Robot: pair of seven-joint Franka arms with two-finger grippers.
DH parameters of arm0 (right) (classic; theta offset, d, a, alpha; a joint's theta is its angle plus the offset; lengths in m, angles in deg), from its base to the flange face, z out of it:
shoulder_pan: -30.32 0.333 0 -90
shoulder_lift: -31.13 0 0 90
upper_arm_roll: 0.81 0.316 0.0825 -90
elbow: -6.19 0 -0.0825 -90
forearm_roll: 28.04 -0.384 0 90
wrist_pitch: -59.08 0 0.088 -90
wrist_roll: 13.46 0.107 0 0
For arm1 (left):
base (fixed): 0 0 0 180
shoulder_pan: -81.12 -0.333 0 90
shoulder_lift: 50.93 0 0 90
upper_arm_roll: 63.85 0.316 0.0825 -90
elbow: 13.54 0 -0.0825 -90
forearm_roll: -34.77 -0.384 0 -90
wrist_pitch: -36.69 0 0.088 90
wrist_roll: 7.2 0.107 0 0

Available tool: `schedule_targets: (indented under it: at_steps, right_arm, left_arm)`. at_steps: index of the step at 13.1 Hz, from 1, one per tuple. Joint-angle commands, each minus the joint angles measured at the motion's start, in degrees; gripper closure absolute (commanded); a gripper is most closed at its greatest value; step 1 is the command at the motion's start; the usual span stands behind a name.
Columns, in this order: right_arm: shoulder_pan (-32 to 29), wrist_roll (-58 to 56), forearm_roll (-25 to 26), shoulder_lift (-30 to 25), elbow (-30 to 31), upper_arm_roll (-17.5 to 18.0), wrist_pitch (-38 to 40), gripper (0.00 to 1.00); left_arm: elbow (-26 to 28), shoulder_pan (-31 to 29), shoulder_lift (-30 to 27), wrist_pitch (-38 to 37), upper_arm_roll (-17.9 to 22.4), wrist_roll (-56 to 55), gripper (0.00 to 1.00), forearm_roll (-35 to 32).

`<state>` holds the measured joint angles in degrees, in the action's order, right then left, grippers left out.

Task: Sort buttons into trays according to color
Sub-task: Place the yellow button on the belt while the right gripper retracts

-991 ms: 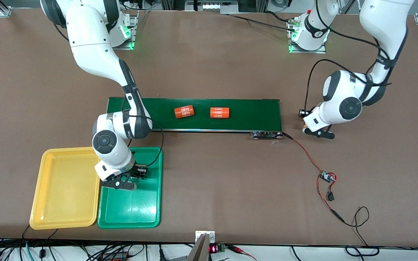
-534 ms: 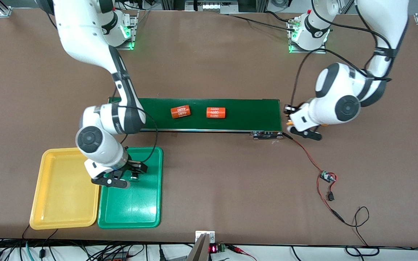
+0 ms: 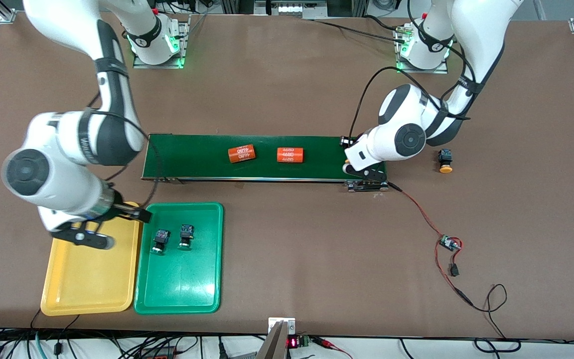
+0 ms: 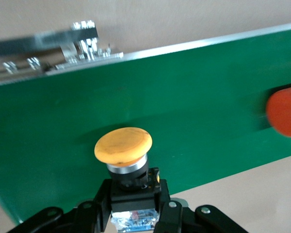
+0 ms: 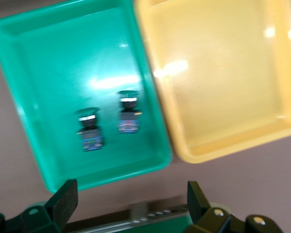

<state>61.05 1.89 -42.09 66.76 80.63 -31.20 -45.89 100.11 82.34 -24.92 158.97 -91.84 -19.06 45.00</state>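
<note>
Nearest the front camera, two trays are sitting side by side on the desk [image 3: 287, 89], touching along their long edges: the yellow tray [image 3: 87, 284] toward the right arm's end and the green tray [image 3: 187, 289] just beside it. The yellow tray is holding nothing. Two green-capped buttons are lying in the green tray, close together in its farther half: one green button [image 3: 160, 240] and, just beside it, the other green button [image 3: 186, 235]. The right wrist view is showing both from above, black bodies with bluish tops, apart from each other.

The right pincer [image 3: 98, 233] is hanging over the farther part of the yellow tray, its fingers [image 5: 63, 200] standing wide apart with nothing between them.

Farther off, a long dark-green belt [image 3: 192, 157] is lying across the middle of the desk, carrying two orange cylinders with white print: one orange cylinder [image 3: 241, 153] and a second orange cylinder [image 3: 290, 155], near each other but apart.

The left pincer [image 3: 365, 172] is hovering over the belt's end toward the left arm. Its fingers [image 4: 103, 204] are clamped on the black body of a yellow-orange button [image 4: 123, 148], cap pointing away from the wrist. A second yellow-orange button [image 3: 445, 160] is lying on the bare desk past that end of the belt, well apart from the trays.
</note>
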Motion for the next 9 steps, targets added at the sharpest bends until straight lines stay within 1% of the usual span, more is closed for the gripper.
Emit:
schedule_targets:
  at_steps: [1,2,3,5,6,7,8,9]
  right_arm:
    - [-0.49,-7.31,-0.98,-3.19,1.14,-5.55,4.06,0.0]
    - [-1.11,-11.09,-0.99,-5.2,1.49,-5.91,4.34,0.0]
    - [-1.72,-11.99,-0.73,-7.05,1.84,-5.91,5.91,0.0]
    - [-4.26,-11.92,-0.37,-9.6,1.76,-4.95,8.99,0.0]
    - [-7.06,-12.09,-0.2,-10.58,1.76,-2.42,9.78,0.0]
    - [-11.35,-12.09,1.11,-11.98,1.67,1.69,11.09,0.0]
    - [-15.23,-12.0,3.21,-12.95,1.58,6.08,11.72,0.0]
    - [-18.74,-11.83,5.67,-14.18,1.67,10.48,11.81,0.0]
  left_arm:
    - [0.09,-0.34,0.01,0.24,-0.04,0.16,0.0,1.01]
    - [-0.09,-0.95,-1.21,-0.37,-0.04,0.08,0.0,1.01]
    - [-0.26,-1.21,-3.22,-2.55,0.05,0.08,0.0,1.01]
    - [-2.1,-3.4,-6.83,-9.31,0.75,0.16,0.0,0.49]
    - [-3.42,-4.63,-8.24,-13.17,2.32,0.25,0.0,0.4]
    - [-4.65,-4.73,-8.77,-16.17,5.29,0.6,0.0,-0.39]
    - [-6.23,-4.73,-8.78,-18.72,7.93,0.87,0.0,-2.74]
    - [-6.68,-4.82,-8.78,-19.79,9.61,0.87,0.0,-6.68]
